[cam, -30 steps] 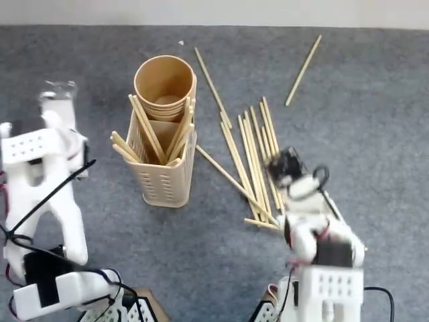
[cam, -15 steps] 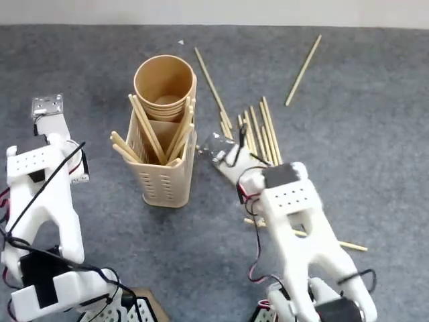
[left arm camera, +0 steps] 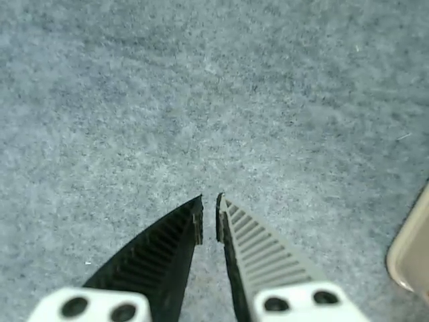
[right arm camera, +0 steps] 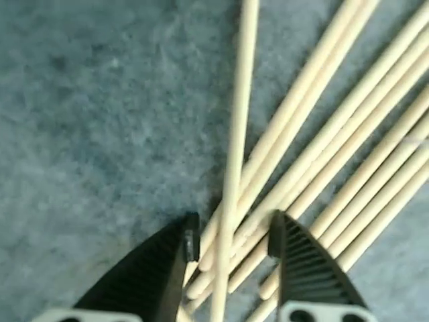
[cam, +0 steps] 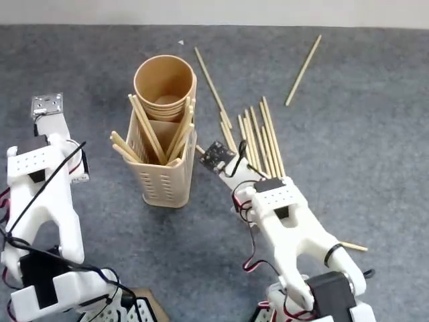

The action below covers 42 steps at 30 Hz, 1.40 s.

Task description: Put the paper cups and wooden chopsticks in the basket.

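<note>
Right gripper point(right arm camera: 232, 235), jaws apart, straddles loose chopsticks point(cam: 257, 142) at the basket's point(cam: 164, 186) three o'clock. Left gripper point(left arm camera: 209, 218), jaws closed, hovers at its nine o'clock. Cups point(cam: 164, 86) sit in the basket.

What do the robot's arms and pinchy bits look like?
The left arm and right arm are blocky white plastic dotted with small holes, with black and red cables looping along them. The jaws are pointed and ridged like little teeth; the left arm's pair is one black, one pale.
</note>
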### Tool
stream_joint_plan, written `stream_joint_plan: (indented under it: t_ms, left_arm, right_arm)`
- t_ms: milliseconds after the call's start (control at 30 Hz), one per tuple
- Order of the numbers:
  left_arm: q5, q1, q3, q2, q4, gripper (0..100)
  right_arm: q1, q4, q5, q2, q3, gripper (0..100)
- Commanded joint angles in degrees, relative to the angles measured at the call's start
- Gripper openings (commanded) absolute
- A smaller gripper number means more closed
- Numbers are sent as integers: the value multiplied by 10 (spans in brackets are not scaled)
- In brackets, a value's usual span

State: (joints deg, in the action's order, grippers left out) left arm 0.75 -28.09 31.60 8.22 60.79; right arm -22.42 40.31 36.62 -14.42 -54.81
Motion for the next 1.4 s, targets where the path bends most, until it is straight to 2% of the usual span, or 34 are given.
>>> stream_joint_plan:
  t_ms: [0,67,367,567,733,967,1267,1367]
  left_arm:
    - [-6,10,-2,5,-7,75]
    - [-7,10,-2,5,-7,75]
    - [-7,15,-2,5,-7,74]
    - [-7,16,-2,5,-7,74]
    - [-7,16,-2,5,-8,74]
    - [-7,16,-2,4,-8,74]
    - [-6,15,-1,4,-8,74]
    - [-5,15,11,4,-28,74]
  right_arm:
    - [7,-7,-6,22,0,39]
    - [25,-7,-11,26,1,18]
    - [143,-6,-139,25,119,5]
    - [153,-7,-257,-65,217,5]
    - [99,-19,-339,-218,255,5]
    - [-26,-149,-412,-393,235,5]
    - [-181,-377,-415,-349,145,5]
    - [-204,-401,-415,-294,128,5]
